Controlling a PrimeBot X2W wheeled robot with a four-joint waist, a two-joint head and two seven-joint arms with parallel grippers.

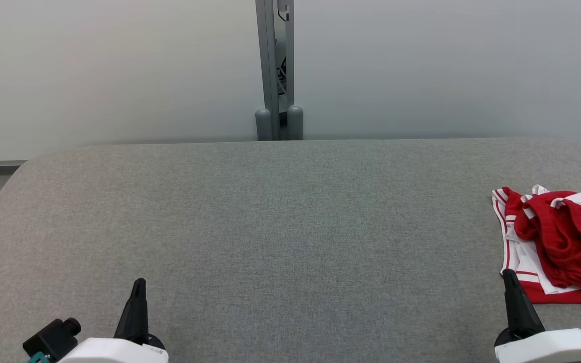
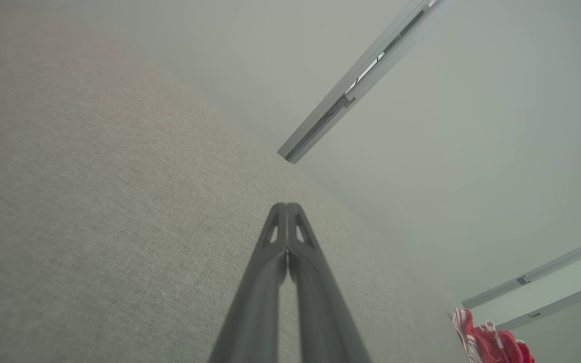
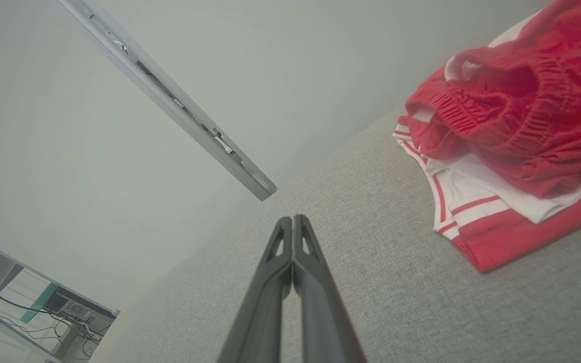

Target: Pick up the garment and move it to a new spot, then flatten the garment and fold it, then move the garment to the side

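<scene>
Both jaws clenched, empty; garment (image 1: 558,242) bunched at the tabletop's (image 1: 290,227) right edge, just right of and slightly beyond the right jaws, long side roughly near-to-far, well apart from the left jaws, so right looks the nearer pick.

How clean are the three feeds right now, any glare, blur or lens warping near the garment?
Head view: even soft light, no glare, sharp; the red-and-white garment is cropped by the right edge. Left wrist view: washed out, the grey table edge looks bowed by the wide lens. Right wrist view: tilted, garment crisp, waistband ribbing readable.
</scene>
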